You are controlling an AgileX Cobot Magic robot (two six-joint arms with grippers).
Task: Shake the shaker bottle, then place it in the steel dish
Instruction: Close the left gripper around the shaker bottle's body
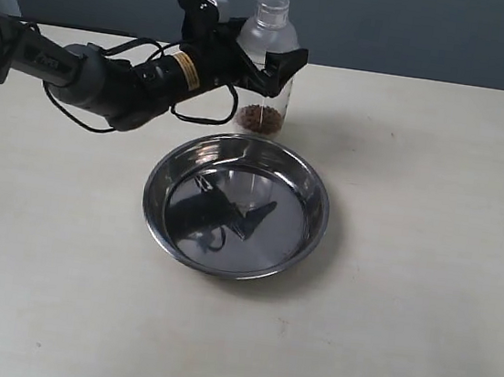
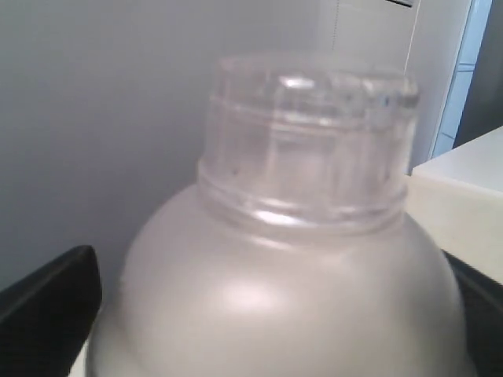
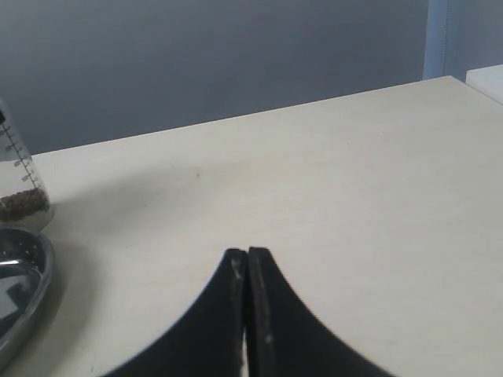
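- My left pincer is open around the shaker bottle, one black finger on each side just below its frosted shoulder.
- The bottle stands upright, cap on top, brown granules lying at its bottom.
- In the exterior view it is just beyond the far rim of the steel dish, outside it; I cannot tell whether its base touches the table.
- My right pincer is clenched on nothing, its tips pressed together low over the bare table.
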